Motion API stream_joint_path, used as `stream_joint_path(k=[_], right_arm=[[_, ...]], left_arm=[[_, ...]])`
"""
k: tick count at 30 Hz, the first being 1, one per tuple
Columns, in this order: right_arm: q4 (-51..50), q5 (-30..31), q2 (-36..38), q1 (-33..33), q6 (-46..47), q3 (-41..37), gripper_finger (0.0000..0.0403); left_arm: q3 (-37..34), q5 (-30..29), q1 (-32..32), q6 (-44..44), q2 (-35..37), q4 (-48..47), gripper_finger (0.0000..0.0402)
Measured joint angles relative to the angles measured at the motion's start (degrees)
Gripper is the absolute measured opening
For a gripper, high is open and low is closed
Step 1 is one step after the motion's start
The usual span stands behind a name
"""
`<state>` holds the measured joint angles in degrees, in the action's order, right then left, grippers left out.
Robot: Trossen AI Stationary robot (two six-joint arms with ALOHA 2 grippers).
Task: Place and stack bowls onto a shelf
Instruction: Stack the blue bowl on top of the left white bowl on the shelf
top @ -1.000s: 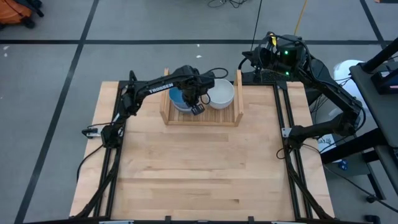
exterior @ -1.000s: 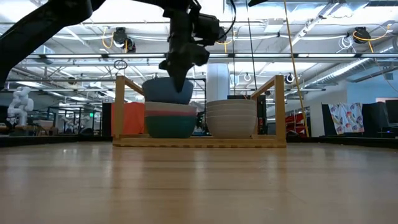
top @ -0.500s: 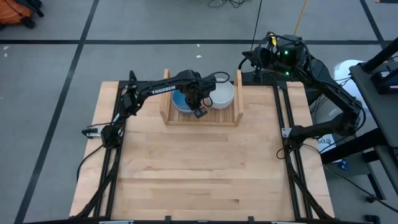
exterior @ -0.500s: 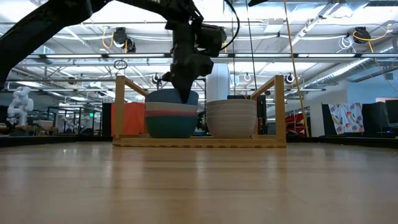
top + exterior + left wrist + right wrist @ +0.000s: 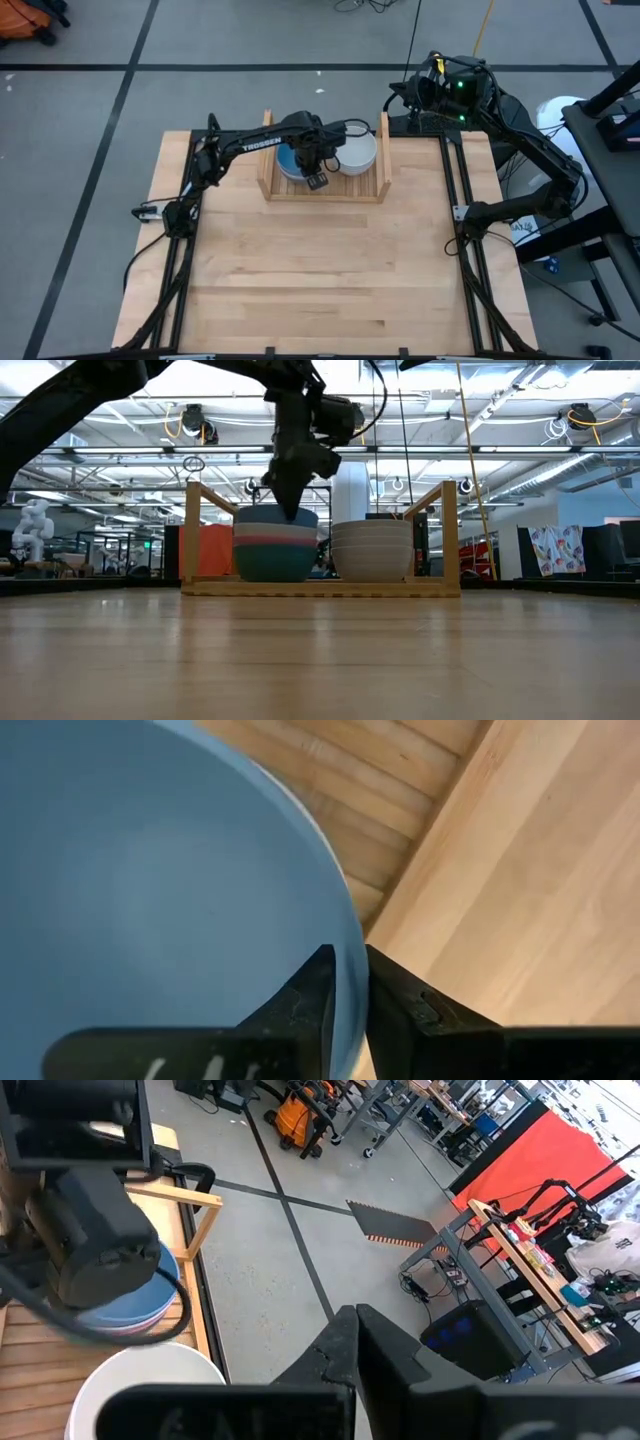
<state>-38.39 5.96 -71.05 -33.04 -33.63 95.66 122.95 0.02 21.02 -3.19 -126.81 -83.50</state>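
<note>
Left gripper [image 5: 345, 982] pinched rim of small round blue bowl [image 5: 150, 890], seated atop teal, pink and white stack on light-wood slatted shelf [image 5: 320, 586]. White bowl stack [image 5: 372, 550] beside. Desk bare; only release seemingly left. Right gripper [image 5: 355, 1330] closed, parked behind the shelf.

Your high view looks straight down on the shelf [image 5: 325, 160]; your low view faces it level from the table's near edge. Both share its bowl stacks. Your left wrist view sits close over the blue bowl [image 5: 150, 890].
</note>
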Motion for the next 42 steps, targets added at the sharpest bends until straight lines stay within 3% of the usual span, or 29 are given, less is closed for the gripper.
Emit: stream_joint_path(k=[4, 12, 21, 28, 34, 42], right_arm=[[0.0, 0.0, 0.0, 0.0, 0.0, 0.0, 0.0000], [0.0, 0.0, 0.0, 0.0, 0.0, 0.0, 0.0000], [0.0, 0.0, 0.0, 0.0, 0.0, 0.0, 0.0000], [0.0, 0.0, 0.0, 0.0, 0.0, 0.0, 0.0000], [0.0, 0.0, 0.0, 0.0, 0.0, 0.0, 0.0000], [-1.3, 0.0, 0.0, 0.0, 0.0, 0.0, 0.0000]], left_arm=[[4.1, 0.0, 0.0, -0.8, 0.1, -5.3, 0.0053], [10.5, 0.0, -0.2, -1.6, 0.2, -5.0, 0.0053], [11.6, 2.1, -0.2, -2.9, 0.2, -4.6, 0.0052], [11.6, 5.2, -1.4, -2.4, 0.2, -1.4, 0.0007], [11.5, 4.5, -1.7, -1.6, 0.2, 1.2, 0.0003], [11.3, -2.3, -0.1, -3.2, 0.2, 1.1, 0.0002]])
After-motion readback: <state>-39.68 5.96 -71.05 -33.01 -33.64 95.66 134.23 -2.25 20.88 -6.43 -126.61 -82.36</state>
